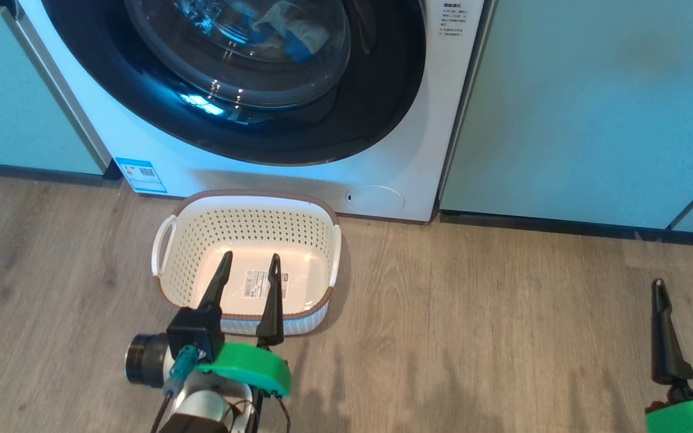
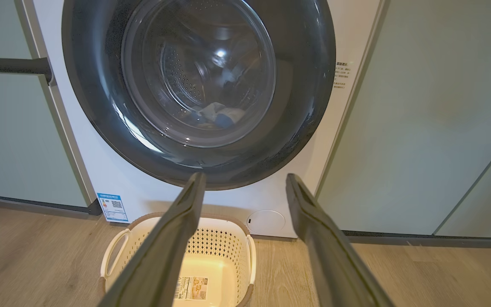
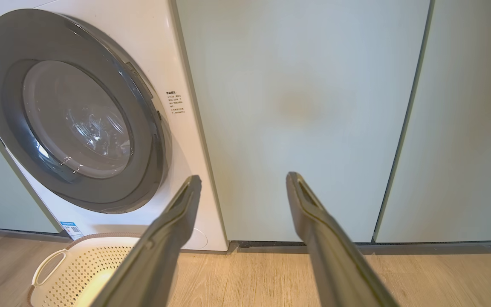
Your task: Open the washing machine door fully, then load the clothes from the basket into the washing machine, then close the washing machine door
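Your left end effector (image 1: 251, 255) hovers over the basket (image 1: 250, 195), fingers spread wide and holding nothing. The right end effector (image 1: 684, 282) hangs low over the floor (image 1: 473, 331), well to the right, likewise spread and empty.

The clothes (image 2: 218, 115) lie inside the drum, seen through the door (image 1: 370, 108) glass: a pale piece with a blue piece against it. The basket holds nothing but its paper label (image 1: 256, 282). From the right wrist view the door looks shut flush against the washer (image 1: 418, 180), so you are probably at the end of the job.

If you doubt the latch, press on the wide black rim near its right edge, not on the domed glass. The rim is rigid but glossy, so expect your fingers to slide on it. A narrow recess on that right edge looks like the place to hook a finger for pulling.

The clothes are soft, light and limp. If you must shift them, pinch a bunched fold, since a flat layer will slip out. The basket is light plastic and will likely skid on the floor if you nudge it.
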Motion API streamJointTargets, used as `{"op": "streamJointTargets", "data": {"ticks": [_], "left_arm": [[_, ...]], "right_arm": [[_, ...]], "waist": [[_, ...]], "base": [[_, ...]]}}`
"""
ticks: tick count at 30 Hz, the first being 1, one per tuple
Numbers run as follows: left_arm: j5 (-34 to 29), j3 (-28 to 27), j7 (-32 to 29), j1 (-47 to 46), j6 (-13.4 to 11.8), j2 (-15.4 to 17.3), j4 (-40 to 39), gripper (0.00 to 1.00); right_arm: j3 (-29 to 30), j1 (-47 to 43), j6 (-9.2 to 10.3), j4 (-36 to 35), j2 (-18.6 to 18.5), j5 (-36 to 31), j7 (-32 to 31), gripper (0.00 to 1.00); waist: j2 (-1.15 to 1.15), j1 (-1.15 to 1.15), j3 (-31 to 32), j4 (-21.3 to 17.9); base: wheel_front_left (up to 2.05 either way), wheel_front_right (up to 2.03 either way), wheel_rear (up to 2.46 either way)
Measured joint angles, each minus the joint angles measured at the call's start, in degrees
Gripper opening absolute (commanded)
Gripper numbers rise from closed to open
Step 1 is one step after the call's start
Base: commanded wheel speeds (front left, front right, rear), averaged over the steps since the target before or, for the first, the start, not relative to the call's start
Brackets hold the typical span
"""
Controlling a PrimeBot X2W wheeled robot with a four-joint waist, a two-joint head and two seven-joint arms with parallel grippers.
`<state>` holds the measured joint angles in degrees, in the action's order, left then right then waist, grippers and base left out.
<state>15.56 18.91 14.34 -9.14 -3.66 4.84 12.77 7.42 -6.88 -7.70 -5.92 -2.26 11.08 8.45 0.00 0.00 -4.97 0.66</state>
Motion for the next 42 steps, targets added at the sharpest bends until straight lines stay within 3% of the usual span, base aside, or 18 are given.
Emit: {"op": "streamJointTargets", "data": {"ticks": [15, 16, 23, 42], "left_arm": [[0.18, 0.96, 0.0, 0.21, -0.44, 0.22, 0.1, 1.0], [0.18, 1.1, 0.0, 0.21, -0.44, 0.25, 0.1, 0.0], [0.36, 1.97, -0.34, 3.24, -0.36, -0.24, 4.78, 0.0], [12.46, -0.67, -3.13, 3.86, 1.16, -0.25, 5.09, 0.0]], "right_arm": [[-0.08, -0.31, 0.0, 0.81, 0.03, 1.11, -0.42, 1.0], [-0.12, -0.37, 0.0, 1.13, 0.03, 1.16, -0.42, 0.0], [-0.85, -1.76, -0.01, 7.13, 0.78, 1.59, -0.49, 0.0], [-1.66, -1.75, -0.01, 9.15, 0.76, 14.21, -1.92, 0.0]], "waist": [[0.0, 0.0, 0.29, 0.54], [0.0, 0.0, 0.3, 0.55], [0.0, 0.0, 0.34, 0.59], [0.0, 0.0, 1.03, 0.39]], "base": [[0.0, 0.0, 0.0], [0.0, 0.0, 0.0], [0.0, 0.0, 0.0], [0.0, 0.0, 0.0]]}}
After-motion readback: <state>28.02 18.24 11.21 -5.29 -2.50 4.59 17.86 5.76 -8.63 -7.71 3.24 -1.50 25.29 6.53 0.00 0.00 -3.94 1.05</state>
